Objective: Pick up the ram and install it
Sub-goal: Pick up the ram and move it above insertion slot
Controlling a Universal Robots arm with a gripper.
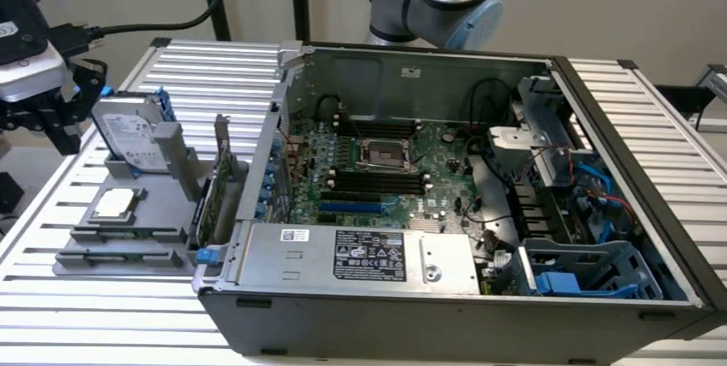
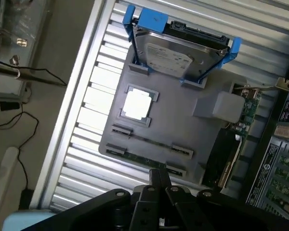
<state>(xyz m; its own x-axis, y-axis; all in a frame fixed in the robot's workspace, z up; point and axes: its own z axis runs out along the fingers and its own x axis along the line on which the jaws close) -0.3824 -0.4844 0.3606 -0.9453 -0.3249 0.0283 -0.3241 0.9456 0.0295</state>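
Over one edge of the gray holder [image 2: 183, 130], we see the gripper [image 2: 160, 176] with its fingers pressed together and nothing between them. The ram [image 2: 139, 158] stands upright in the holder's slot at that edge, close by the fingertips. We also see the silver processor chip [image 2: 136, 103] and the hard drive [image 2: 168, 55] on this holder. The open computer case [image 1: 455, 315] stands just beside it.

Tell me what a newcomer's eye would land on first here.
The open computer case dominates the exterior view, its green motherboard exposed. To the exterior view's left, a grey tray props a hard drive upright, with the shut gripper over its slotted edge.
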